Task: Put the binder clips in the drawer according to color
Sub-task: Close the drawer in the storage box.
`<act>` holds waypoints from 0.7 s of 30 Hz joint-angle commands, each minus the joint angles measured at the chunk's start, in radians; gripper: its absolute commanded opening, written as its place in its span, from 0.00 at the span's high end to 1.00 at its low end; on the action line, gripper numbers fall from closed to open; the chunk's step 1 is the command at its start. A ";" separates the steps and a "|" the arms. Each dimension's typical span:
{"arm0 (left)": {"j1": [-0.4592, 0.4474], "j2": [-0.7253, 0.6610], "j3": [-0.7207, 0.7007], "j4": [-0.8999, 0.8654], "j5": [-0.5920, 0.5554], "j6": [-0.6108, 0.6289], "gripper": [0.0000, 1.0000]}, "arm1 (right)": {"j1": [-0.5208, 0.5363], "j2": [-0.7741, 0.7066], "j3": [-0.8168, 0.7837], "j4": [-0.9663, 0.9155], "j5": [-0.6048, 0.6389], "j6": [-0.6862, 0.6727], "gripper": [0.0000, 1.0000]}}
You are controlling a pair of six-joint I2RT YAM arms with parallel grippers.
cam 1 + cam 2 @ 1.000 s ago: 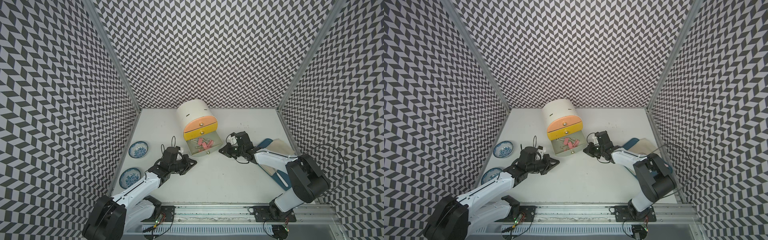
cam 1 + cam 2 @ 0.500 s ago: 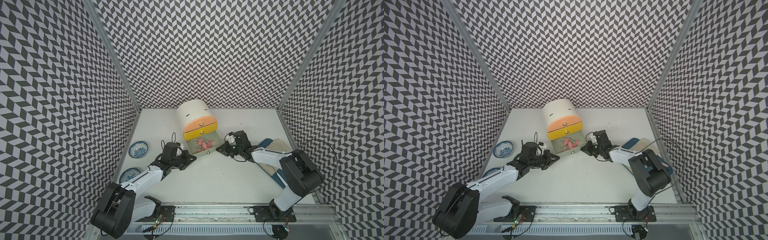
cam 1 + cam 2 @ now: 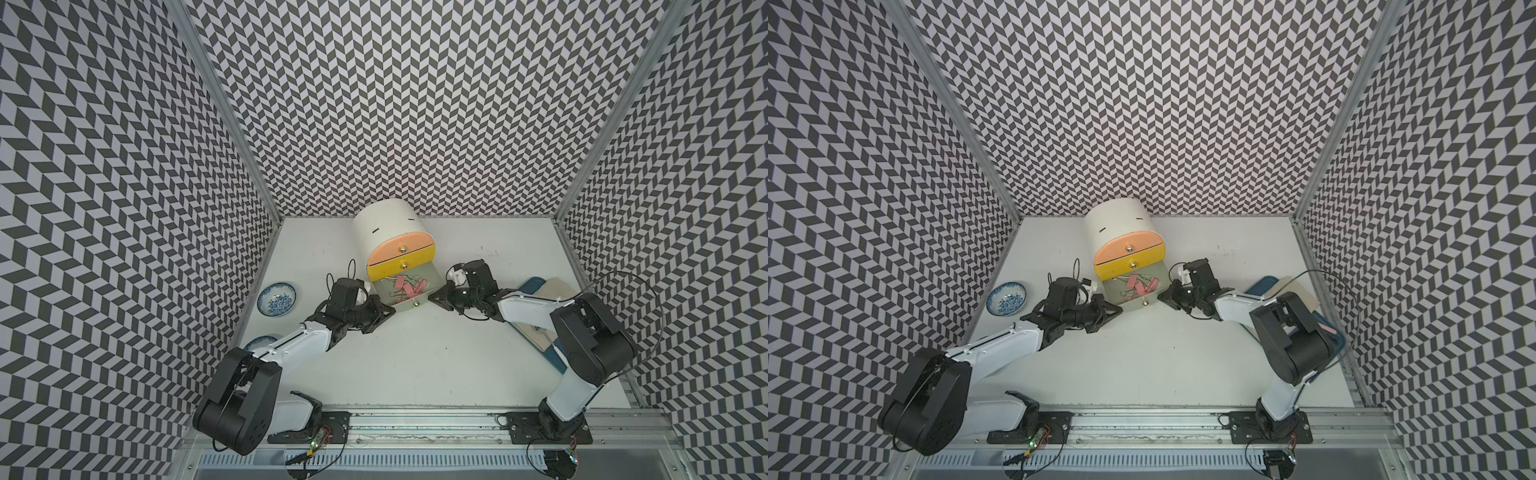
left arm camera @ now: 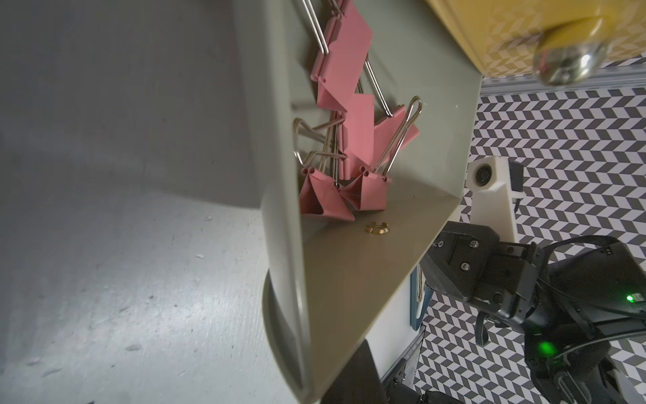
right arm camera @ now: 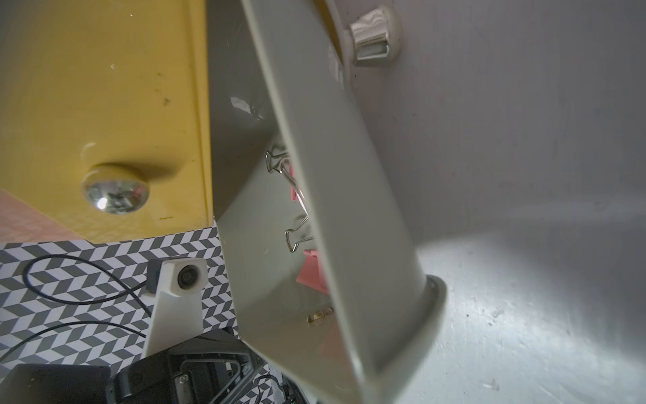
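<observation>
Clips: pink binder clips with silver wire handles (image 3: 405,286), heaped in the open grey-green bottom drawer (image 3: 433,275).
Left gripper (image 3: 390,314): pressed together beside the drawer's front corner.
Right gripper (image 3: 433,296): pressed together beside the opposite corner.

The walls (image 3: 415,104) wear a black-and-white chevron pattern; the table (image 3: 415,353) is plain off-white; the cabinet (image 3: 384,224) is cream; its top drawer (image 3: 390,246) is peach, the middle drawer (image 3: 382,270) yellow, the bottom drawer (image 3: 401,306) grey-green; the clips (image 3: 405,284) are pink with silver wire handles; the bowl (image 3: 277,298) is white with a blue pattern; the left arm (image 3: 299,347) and right arm (image 3: 528,311) are white with black joints; the board (image 3: 532,286) is dark blue under a beige sheet (image 3: 557,289).
</observation>
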 commanded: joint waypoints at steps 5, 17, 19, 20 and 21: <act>0.008 0.057 0.046 0.017 -0.023 0.038 1.00 | -0.001 0.041 0.071 0.059 -0.024 0.009 0.97; 0.020 0.093 0.116 -0.020 -0.038 0.052 1.00 | -0.002 0.124 0.162 0.068 -0.056 0.030 0.97; 0.019 0.075 0.114 -0.032 -0.041 0.050 1.00 | -0.003 0.144 0.181 0.078 -0.061 0.039 0.97; 0.019 0.064 0.112 -0.036 -0.041 0.048 1.00 | -0.005 0.152 0.190 0.082 -0.061 0.043 0.97; 0.019 0.050 0.106 -0.045 -0.044 0.047 1.00 | -0.005 0.163 0.201 0.087 -0.065 0.047 0.97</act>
